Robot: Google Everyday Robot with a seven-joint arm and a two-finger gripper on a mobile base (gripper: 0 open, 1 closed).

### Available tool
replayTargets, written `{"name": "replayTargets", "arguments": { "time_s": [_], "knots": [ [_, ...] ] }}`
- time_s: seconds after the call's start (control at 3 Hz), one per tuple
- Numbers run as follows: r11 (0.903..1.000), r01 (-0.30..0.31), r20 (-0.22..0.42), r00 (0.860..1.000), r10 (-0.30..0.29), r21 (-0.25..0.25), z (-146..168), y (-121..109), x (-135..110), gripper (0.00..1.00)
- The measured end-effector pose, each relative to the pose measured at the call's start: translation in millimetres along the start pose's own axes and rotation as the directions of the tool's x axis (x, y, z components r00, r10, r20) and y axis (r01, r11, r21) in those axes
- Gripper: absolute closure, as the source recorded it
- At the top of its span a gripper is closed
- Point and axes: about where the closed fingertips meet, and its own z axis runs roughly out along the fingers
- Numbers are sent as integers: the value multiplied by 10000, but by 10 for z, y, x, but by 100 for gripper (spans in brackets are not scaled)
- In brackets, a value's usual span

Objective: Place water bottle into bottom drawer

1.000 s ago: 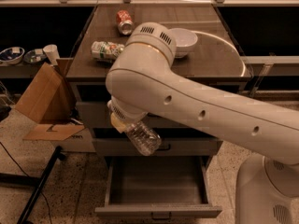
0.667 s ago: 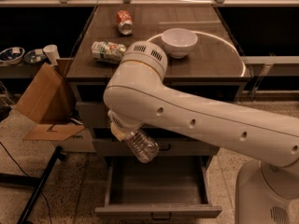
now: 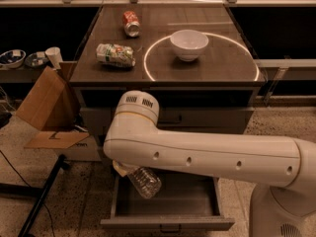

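1. The robot's white arm [image 3: 207, 154] reaches from the right edge across the front of the cabinet, its rounded wrist joint low and left of centre.
2. The pincer [image 3: 124, 169] sits tucked under that wrist, mostly hidden by it; only a pale bit shows. It is closed on the upper end of the water bottle [image 3: 144, 181].
3. The water bottle is clear and ribbed. It hangs tilted, its free end pointing down and to the right, over the left rear part of the bottom drawer [image 3: 168, 224].
4. The bottom drawer is pulled out wide, a shallow grey tray with a small dark handle on its narrow front.
5. On the bench [image 3: 217, 73] above stand a white bowl [image 3: 189, 44] inside a glowing ring, a red soda can [image 3: 131, 23] on its side at the back left, and a white-and-green container [image 3: 115, 55] lying near the left edge.
6. A cardboard box [image 3: 47, 102] with open flaps leans beside the cabinet on the left.
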Motion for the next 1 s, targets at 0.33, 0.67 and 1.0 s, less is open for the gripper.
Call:
{"name": "replayTargets", "arguments": {
  "time_s": [0.33, 0.67, 1.0],
  "knots": [
    [9999, 100, -256, 9996, -103, -105, 352, 203, 69, 100],
    [9999, -7, -535, 9986, 0, -117, 804, 336, 59, 100],
    [9997, -240, -757, 9968, 238, -14, 1140, 367, 52, 100]
  ]
}}
